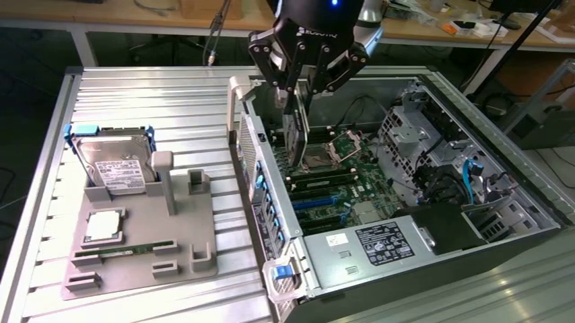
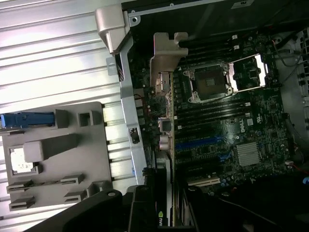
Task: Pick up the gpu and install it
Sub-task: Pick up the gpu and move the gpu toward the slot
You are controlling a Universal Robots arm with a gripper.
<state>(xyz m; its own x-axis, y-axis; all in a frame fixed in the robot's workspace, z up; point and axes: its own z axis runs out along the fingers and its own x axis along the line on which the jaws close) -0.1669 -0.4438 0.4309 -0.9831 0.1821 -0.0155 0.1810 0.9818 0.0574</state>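
My gripper [image 1: 302, 89] hangs over the open computer case [image 1: 503, 222], shut on the gpu [image 1: 297, 134]. The card is held on edge, thin and dark, reaching down toward the motherboard [image 1: 346, 182] beside the case's rear wall. In the wrist view the gpu [image 2: 166, 140] appears edge-on, running from my gripper [image 2: 164, 215] out to its silver end bracket [image 2: 164, 55]. It lies alongside the empty CPU socket [image 2: 208, 82]. The blue expansion slots [image 2: 203, 141] sit to one side of the card. Whether the card touches the board cannot be told.
A grey parts fixture [image 1: 180, 256] lies on the ribbed table at the exterior view's left, holding a silver hard drive [image 1: 117, 165], a CPU [image 1: 102, 225] and a green memory stick [image 1: 121, 252]. The power supply [image 1: 378, 245] and drive cage [image 1: 409, 134] fill the case's near and right sides.
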